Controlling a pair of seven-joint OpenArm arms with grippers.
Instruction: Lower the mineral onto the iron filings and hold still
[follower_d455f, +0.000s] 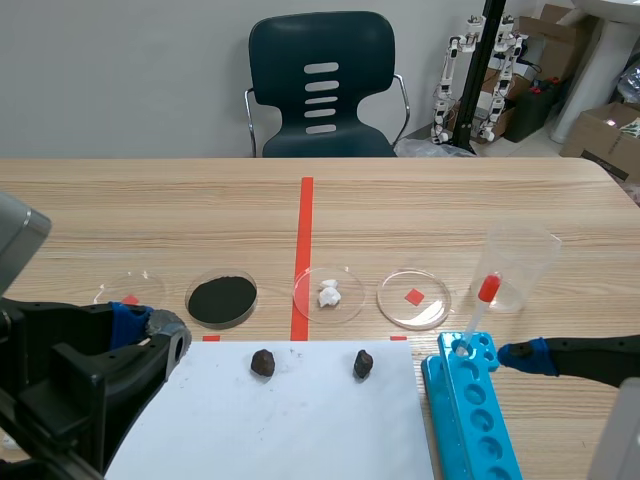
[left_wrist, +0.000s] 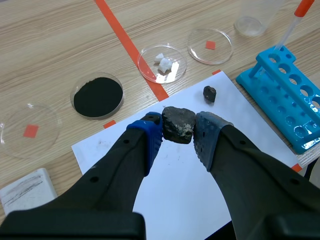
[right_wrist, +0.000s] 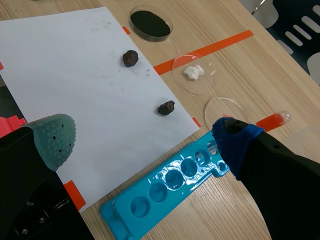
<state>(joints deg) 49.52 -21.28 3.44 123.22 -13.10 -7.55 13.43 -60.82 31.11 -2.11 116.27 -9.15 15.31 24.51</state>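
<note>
Left gripper (left_wrist: 178, 132): fingers closed, gripping a dark mineral. The mineral (left_wrist: 178, 124) is held above the white paper (left_wrist: 175, 192), between the pads, its long axis running pad to pad. Iron filings (left_wrist: 98, 96): further ahead. Right gripper (right_wrist: 142, 141): wide apart, empty. Wooden table (follower_d455f: 450, 200); dark chair (follower_d455f: 320, 85) beyond.
</note>
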